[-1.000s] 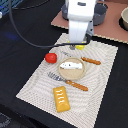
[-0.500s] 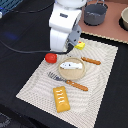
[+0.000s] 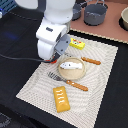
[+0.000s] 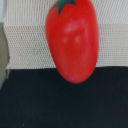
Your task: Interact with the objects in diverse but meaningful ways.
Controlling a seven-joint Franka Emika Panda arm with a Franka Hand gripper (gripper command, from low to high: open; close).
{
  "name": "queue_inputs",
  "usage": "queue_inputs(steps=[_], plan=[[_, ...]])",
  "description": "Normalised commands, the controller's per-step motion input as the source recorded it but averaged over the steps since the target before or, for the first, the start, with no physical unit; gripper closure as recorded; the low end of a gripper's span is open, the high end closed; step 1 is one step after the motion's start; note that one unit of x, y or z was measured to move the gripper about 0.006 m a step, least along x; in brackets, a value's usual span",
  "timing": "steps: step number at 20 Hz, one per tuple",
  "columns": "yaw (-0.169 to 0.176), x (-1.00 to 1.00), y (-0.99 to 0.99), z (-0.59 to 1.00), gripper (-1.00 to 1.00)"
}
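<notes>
- Closest to your wrist camera, the red tomato [image 4: 71, 40] fills the view, green stalk end up in the picture, lying across the edge of the woven placemat [image 4: 30, 50] where it meets the dark tabletop [image 4: 50, 105]; that closeness suggests the arm is set right over it for a pick
- The tool is spread wide open, though in the exterior view the arm's white body [image 3: 52, 37] covers it; nothing is held
- In the exterior view the tomato is almost hidden, only a red sliver showing under the arm at the mat's edge on the exterior view's left
- Nearer the front of the mat lies the orange-brown bread loaf [image 3: 61, 98], flat and well apart from the arm, free for a later grasp
- At mid mat the white fish [image 3: 70, 65] rests on a round tan plate [image 3: 72, 75], laid out as a served meal, with a wooden-handled fork [image 3: 67, 81] just in front and a knife [image 3: 90, 61] beside it
- Further back the yellow packet [image 3: 76, 43] lies near the mat's far edge
- Farthest off, a grey pot [image 3: 94, 13] stands on the far board, out of the way
</notes>
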Motion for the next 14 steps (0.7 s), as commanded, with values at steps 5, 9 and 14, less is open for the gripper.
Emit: queue_inputs(steps=[5,9,14], plan=[[-0.036,-0.53,0.00,-0.33,-1.00],[-0.037,-0.27,0.00,-0.17,-1.00],[-0.028,0.00,0.02,0.00,-1.00]])
